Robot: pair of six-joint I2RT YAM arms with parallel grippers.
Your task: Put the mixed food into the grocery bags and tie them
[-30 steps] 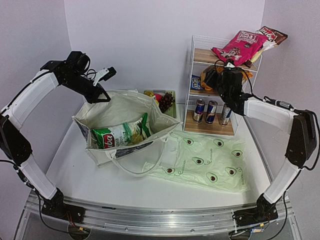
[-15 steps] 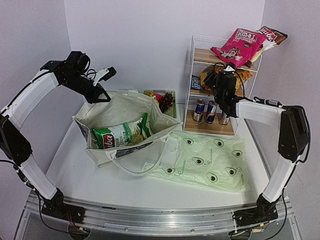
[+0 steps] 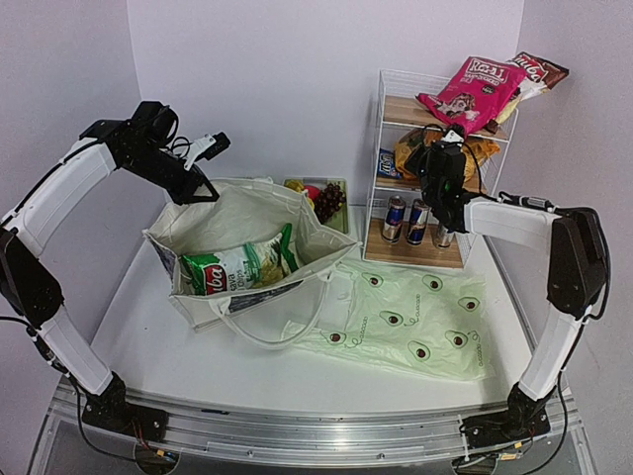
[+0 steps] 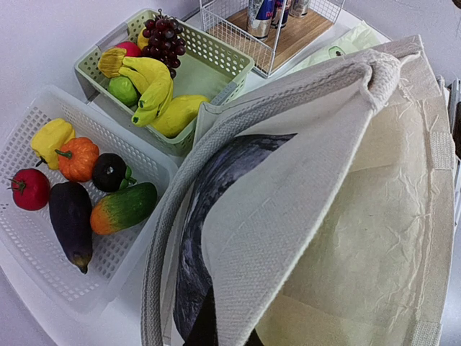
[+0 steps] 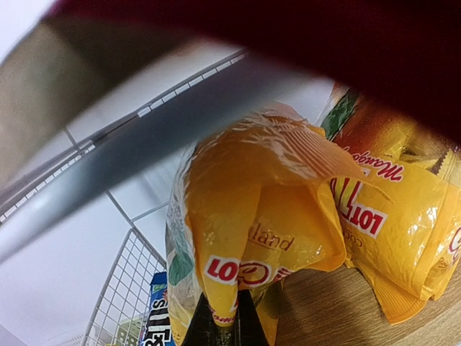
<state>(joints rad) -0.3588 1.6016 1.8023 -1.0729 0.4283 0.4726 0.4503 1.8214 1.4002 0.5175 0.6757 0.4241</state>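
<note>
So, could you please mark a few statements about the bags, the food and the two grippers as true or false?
1. The green-white snack packet lies inside the canvas tote. True.
2. The avocado-print bag stands upright and open. False: it lies flat on the table.
3. The right gripper is shut on an orange snack packet in the wire rack. True.
4. The grapes are in the tote. False: they sit in the green basket with the bananas.
5. The left gripper is open, clear of the tote. False: it is shut on the tote's rim.
</note>
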